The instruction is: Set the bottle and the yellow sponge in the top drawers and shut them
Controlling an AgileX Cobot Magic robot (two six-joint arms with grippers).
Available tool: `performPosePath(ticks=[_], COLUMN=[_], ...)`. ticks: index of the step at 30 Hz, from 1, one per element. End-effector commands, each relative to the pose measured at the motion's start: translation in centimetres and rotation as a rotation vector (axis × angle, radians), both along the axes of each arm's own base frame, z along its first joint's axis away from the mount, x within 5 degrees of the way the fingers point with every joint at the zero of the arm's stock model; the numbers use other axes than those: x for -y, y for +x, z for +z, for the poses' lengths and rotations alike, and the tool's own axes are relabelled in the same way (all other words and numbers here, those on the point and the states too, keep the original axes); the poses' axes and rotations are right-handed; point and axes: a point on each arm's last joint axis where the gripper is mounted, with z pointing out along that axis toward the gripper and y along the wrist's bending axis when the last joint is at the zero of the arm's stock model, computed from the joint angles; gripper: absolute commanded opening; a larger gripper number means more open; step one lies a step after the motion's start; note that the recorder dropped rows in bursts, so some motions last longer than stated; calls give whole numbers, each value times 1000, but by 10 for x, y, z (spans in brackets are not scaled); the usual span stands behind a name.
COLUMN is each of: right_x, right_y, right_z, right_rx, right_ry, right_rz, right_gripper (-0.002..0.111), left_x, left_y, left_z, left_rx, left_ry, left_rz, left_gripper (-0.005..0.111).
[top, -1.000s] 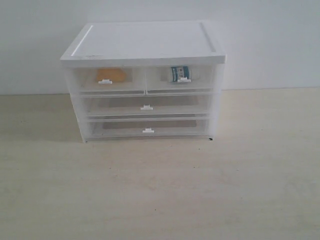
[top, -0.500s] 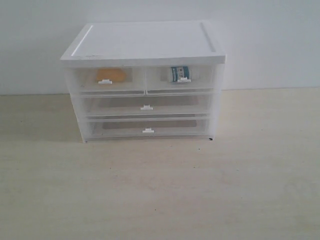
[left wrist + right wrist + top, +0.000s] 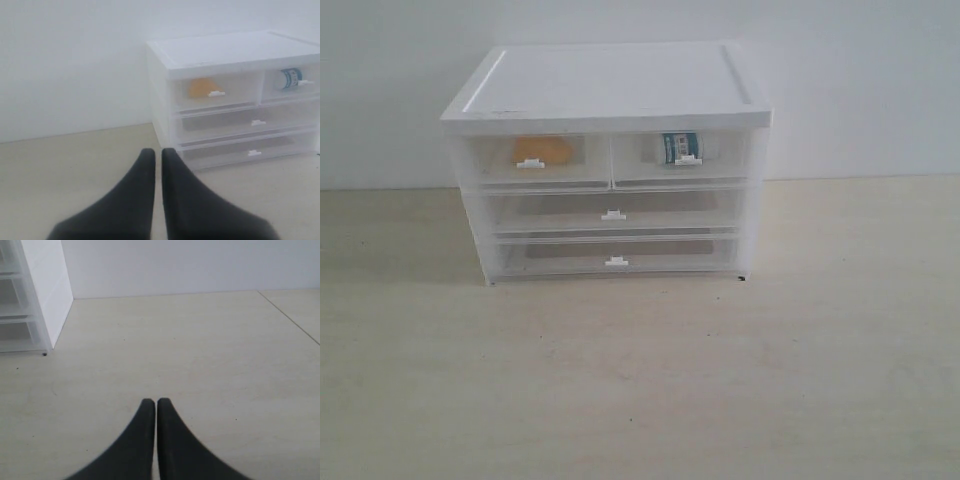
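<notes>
The yellow sponge point(image 3: 542, 149) shows through the front of the top left drawer point(image 3: 535, 160), which sits pushed in. Inside the top right drawer point(image 3: 682, 157), also pushed in, lies the bottle point(image 3: 679, 146) with its teal label. From the left wrist view the sponge point(image 3: 201, 87) and bottle point(image 3: 290, 78) appear behind the same drawer fronts. My left gripper point(image 3: 157, 153) is shut with nothing in it, well back from the cabinet. My right gripper point(image 3: 152, 402) is shut and empty over bare table, well in front of the cabinet and off to its right. Neither arm appears in the exterior view.
The white-topped cabinet point(image 3: 610, 85) stands at the back of the pale wooden table point(image 3: 640, 380) against a white wall. Two full-width lower drawers point(image 3: 612, 212) are pushed in. A seam in the table point(image 3: 290, 315) runs past the right gripper.
</notes>
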Motion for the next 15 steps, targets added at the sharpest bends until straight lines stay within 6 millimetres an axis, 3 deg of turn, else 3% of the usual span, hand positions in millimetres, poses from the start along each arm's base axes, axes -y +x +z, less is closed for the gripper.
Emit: performPosePath(ticks=[1,15], right_x=[0,0], right_y=[0,0], right_z=[0,0], right_rx=[9,9], right_ry=[-1,-1], right_rz=[1,1], right_gripper=[0,0], left_x=[-3,-6], left_y=[-7,-11], left_z=[-15,-68], left_rx=[29,-31], left_ry=[2,-20], left_rz=[28,81], left_gripper=[4,4])
